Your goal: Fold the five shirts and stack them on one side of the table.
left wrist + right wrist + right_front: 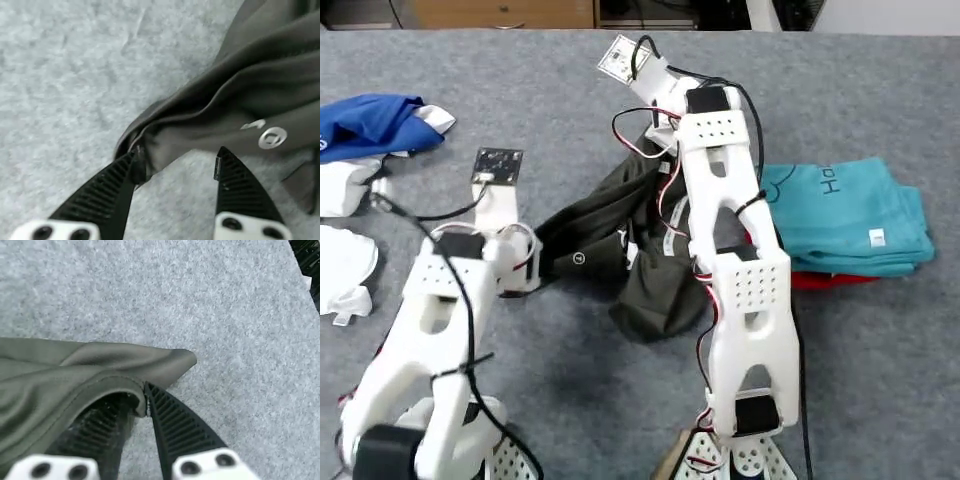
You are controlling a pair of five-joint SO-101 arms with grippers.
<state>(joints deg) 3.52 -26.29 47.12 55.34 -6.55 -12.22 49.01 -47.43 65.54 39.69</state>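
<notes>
The dark shirt [588, 238] lay crumpled mid-table, unfolded. The right gripper [141, 396] pinched its far edge; the left gripper [177, 156] stood spread at its left edge. The next move likely called for closing the left, then drawing the cloth flat.

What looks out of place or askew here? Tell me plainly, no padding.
The dark shirt lies bunched in a central heap, not flat for folding; the right claw pinches one edge, the left claw stands open at its hem. The teal shirt sits folded on the red shirt, edges not aligned.
</notes>
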